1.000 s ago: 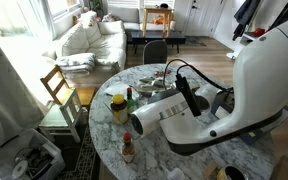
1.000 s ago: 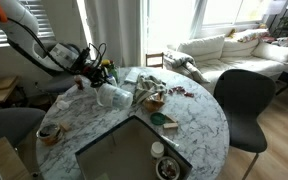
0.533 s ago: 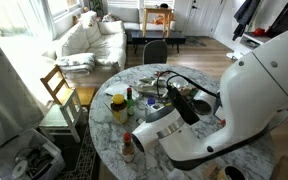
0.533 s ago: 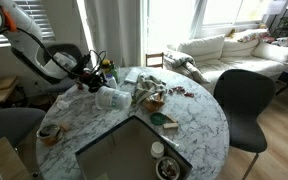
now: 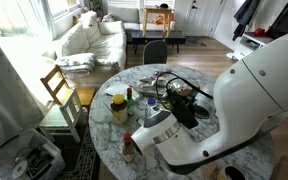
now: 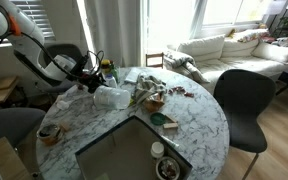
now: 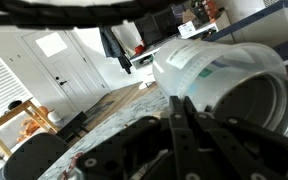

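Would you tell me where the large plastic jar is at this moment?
In an exterior view, the plastic jar is held on its side in the gripper, above the table; the wrist view shows it upper right.

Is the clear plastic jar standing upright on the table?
No. In the wrist view the clear plastic jar is held on its side, and its round open mouth faces sideways rather than up.

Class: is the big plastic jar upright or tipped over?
Tipped. The jar is on its side in the hand; its mouth faces sideways in the wrist view.
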You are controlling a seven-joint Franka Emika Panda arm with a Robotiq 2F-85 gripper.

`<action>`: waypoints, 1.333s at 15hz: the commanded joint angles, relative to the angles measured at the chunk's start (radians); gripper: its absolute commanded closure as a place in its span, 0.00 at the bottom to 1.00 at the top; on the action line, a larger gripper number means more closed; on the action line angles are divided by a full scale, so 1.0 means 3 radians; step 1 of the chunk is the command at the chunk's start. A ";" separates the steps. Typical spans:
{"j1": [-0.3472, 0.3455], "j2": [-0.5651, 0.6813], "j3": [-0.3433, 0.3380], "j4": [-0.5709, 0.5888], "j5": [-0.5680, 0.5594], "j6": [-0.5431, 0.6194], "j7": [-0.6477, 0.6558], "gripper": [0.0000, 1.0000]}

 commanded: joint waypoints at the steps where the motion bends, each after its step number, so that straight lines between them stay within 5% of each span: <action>1: -0.0060 -0.0013 0.0050 -0.0065 -0.0001 -0.0053 0.0247 0.99; 10: -0.0054 -0.0115 -0.0018 -0.0064 -0.0197 -0.0265 0.0104 0.99; 20: -0.0263 -0.0261 0.0177 -0.0117 -0.0103 0.0445 0.0355 0.99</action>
